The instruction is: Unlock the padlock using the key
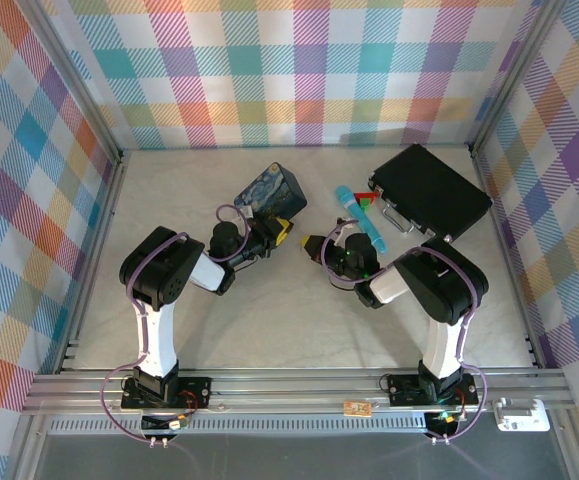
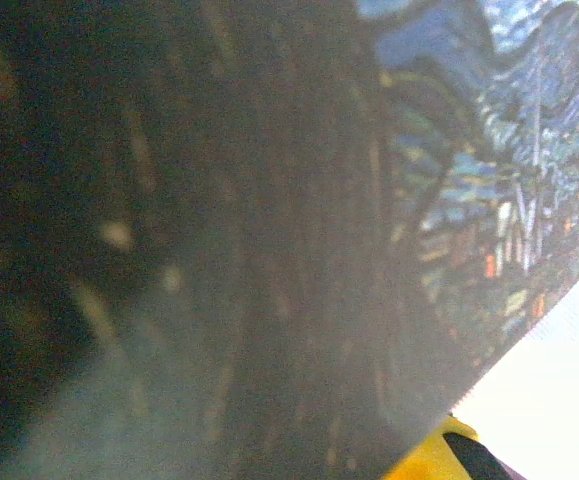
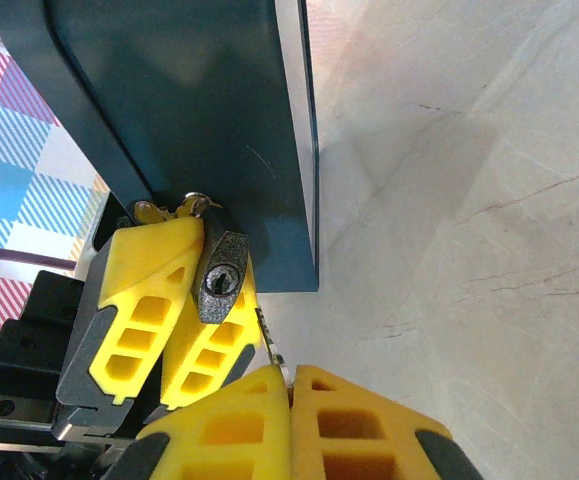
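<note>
From above and behind the arm bases, our top camera looks down on the whole tabletop (image 1: 269, 320), well back from the left gripper (image 1: 282, 232) and the right gripper (image 1: 309, 245). Our left wrist camera sits almost against the painted tin (image 2: 489, 180), too near to focus. Our right wrist camera looks past its own closed gripper at the left gripper, close ahead, pinching the padlock (image 3: 219, 275). All three views share the tin.
</note>
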